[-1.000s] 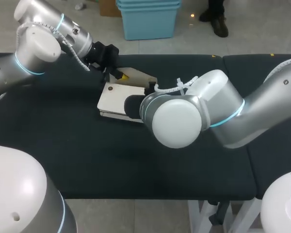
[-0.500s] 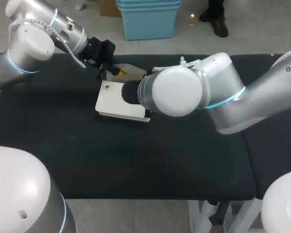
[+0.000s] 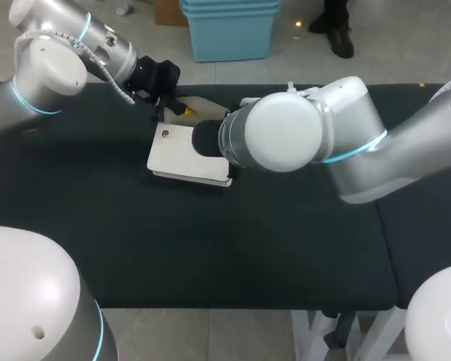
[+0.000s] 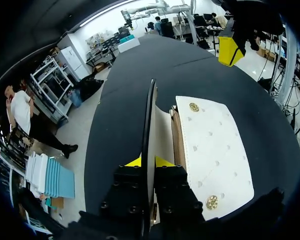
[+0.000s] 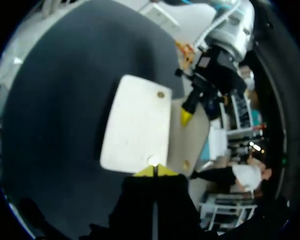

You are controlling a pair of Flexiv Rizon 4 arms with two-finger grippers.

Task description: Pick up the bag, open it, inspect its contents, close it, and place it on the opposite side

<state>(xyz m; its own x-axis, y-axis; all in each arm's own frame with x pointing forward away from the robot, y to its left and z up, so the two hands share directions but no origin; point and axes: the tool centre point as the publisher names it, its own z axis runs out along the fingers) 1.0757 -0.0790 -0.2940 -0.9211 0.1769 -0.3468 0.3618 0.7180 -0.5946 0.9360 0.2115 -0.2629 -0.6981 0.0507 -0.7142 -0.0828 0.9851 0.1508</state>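
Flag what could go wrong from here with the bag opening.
1. The left claw pinches the thin raised flap; it may slip free when pulled.
2. The right claw reaches just the rim of the bag, so the whole bag might drag along the table rather than open.
3. Both claws work close together over the bag; they could collide.

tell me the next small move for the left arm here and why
Probably raise the left gripper a little to swing the flap wider. It is shut on the flap's edge, and the flap stands up from the bag, yet only a narrow gap shows beside it. The right gripper is shut at the bag's other end and seems to hold it.
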